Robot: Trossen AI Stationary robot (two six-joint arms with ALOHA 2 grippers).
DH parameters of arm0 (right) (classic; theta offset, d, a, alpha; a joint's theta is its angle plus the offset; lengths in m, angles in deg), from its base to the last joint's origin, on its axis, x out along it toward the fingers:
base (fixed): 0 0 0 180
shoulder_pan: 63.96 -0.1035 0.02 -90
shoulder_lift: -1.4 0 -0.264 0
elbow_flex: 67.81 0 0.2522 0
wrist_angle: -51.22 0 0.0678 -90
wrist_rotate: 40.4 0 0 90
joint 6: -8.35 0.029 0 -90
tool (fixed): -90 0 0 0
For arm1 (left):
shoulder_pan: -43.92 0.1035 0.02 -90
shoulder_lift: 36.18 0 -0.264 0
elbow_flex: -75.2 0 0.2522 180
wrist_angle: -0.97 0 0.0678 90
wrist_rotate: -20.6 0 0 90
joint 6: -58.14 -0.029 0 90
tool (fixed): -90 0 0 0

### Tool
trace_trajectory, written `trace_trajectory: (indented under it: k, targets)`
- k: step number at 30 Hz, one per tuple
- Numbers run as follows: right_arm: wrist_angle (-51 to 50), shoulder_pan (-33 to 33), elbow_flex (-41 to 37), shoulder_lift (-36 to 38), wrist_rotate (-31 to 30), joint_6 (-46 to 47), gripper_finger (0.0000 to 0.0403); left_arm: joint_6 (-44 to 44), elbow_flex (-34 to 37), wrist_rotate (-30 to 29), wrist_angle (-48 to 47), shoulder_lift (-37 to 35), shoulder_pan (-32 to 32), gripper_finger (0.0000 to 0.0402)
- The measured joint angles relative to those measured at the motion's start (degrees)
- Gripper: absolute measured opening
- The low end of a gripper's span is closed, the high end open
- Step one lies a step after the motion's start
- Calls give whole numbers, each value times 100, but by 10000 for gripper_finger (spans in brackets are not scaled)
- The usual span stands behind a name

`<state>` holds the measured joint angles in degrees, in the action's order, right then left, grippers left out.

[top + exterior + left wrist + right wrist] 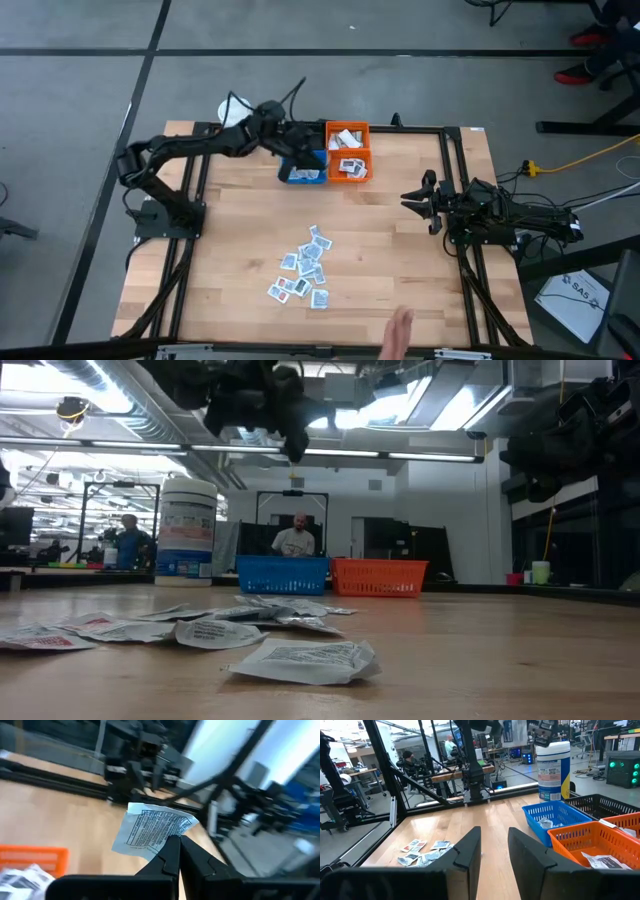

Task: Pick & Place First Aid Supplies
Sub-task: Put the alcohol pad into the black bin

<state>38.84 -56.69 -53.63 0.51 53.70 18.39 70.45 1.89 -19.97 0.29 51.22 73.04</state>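
Left gripper (175, 851) — fingers pinched on flat, crinkled printed sachet (152, 831); right gripper (494, 851) — fingers parted, empty, above woodgrain table (400, 250).

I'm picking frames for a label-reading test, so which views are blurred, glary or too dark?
Low view: the nearest sachet is soft, ceiling lights glare, and the left arm overhead is a dark silhouette. Left wrist view: the held sachet reads fairly sharp, its background smeared. Right wrist view: crisp on the blue bin. High view: evenly lit.
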Motion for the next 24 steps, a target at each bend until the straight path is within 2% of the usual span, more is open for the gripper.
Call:
trace_trajectory:
  k: [4, 7, 10, 17, 24]
  targets:
    - [0, 1, -2, -1, 0, 1, 100, 418, 0, 880, 263, 226, 302, 1]
    - [0, 1, -1, -2, 0, 2, 100, 901, -2, 1119, 820, 408, 378, 1]
    - [0, 0, -1, -2, -1, 2, 100, 1331, -66, 1042, 1308, 643, 376, 1]
    - [0, 0, 0, -2, -2, 0, 100, 1753, -751, 1017, 1586, 1210, 361, 2]
    - [0, 1, 0, 0, -2, 0, 100, 1753, -1014, 51, 1522, 1272, 484, 1]
